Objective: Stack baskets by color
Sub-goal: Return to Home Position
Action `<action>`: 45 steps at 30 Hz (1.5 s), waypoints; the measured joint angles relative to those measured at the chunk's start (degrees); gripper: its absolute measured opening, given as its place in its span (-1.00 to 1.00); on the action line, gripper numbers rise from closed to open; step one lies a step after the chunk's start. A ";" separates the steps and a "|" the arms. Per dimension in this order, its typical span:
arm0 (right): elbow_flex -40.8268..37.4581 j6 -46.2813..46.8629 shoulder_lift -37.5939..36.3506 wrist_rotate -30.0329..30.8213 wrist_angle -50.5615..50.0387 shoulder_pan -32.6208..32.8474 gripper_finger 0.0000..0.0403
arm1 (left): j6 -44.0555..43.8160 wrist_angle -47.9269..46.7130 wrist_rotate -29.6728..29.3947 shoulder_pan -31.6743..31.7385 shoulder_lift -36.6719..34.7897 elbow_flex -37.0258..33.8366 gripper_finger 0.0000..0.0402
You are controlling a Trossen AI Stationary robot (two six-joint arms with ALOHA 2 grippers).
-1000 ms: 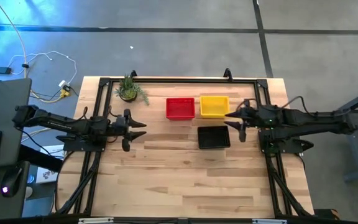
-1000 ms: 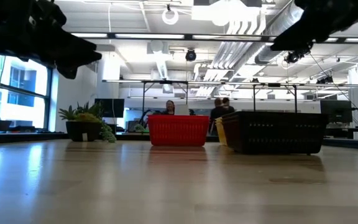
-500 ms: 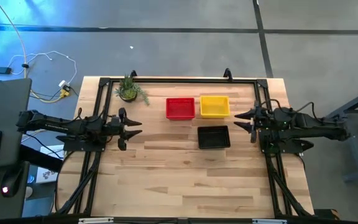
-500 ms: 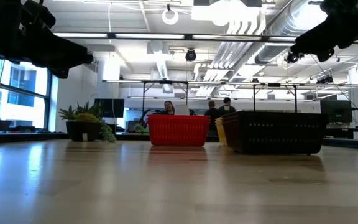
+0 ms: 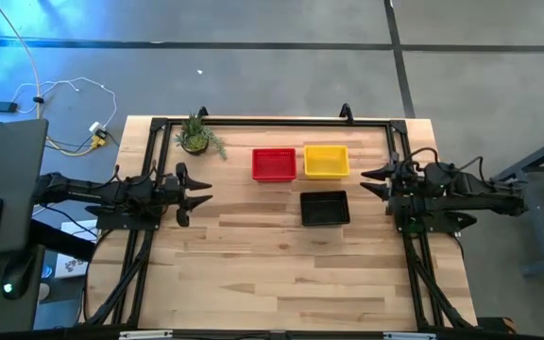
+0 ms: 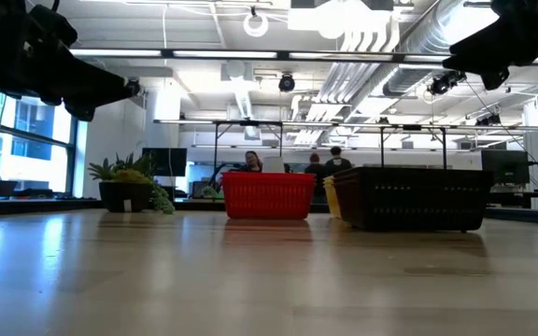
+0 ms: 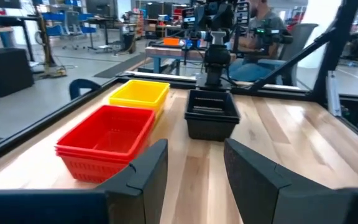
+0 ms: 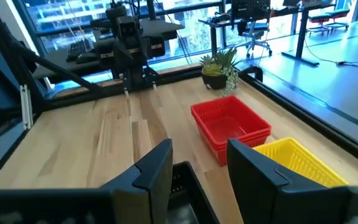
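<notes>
— Where do the baskets stand?
— Toward the far right of the wooden tabletop (image 5: 253,274): the red perforated plastic baskets (image 5: 274,164) sit nested just left of the yellow perforated plastic baskets (image 5: 326,161), with the black perforated plastic baskets (image 5: 325,209) nearer, in front of the yellow.
— And the arms?
— The left pincer (image 5: 199,192) hovers at the left side and the right pincer (image 5: 365,180) at the right, both partly open, holding nothing.

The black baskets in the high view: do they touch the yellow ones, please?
No, bare table shows between the black baskets and the yellow baskets.
</notes>
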 joint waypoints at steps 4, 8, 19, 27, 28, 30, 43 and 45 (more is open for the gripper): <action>-5.47 -0.34 -0.23 -1.73 7.65 0.17 -0.32 | 0.29 -0.17 3.02 0.00 0.00 0.00 -0.28; -13.80 -0.37 -0.22 -3.03 18.11 0.72 -0.32 | 1.70 -0.17 4.14 -0.02 0.02 0.00 -0.28; -20.88 0.49 -0.15 -3.99 30.27 0.74 -0.32 | 4.29 -0.20 3.93 -0.02 0.04 0.00 -0.28; -20.88 3.27 -0.09 -3.28 26.00 0.74 -0.32 | 4.32 -0.20 2.34 -0.02 0.04 0.00 -0.28; -20.88 3.28 -0.09 -3.26 25.50 0.74 -0.32 | 4.32 -0.20 2.32 -0.02 0.04 0.00 -0.28; -20.88 3.30 -0.09 -3.27 25.02 0.74 -0.32 | 4.32 -0.20 2.32 -0.02 0.04 0.00 -0.28; -20.83 3.28 -0.09 -3.25 24.80 0.74 -0.32 | 4.32 -0.19 2.19 -0.02 0.04 0.02 -0.28; -20.83 3.28 -0.09 -3.24 24.80 0.74 -0.32 | 4.32 -0.20 2.19 -0.02 0.04 0.02 -0.28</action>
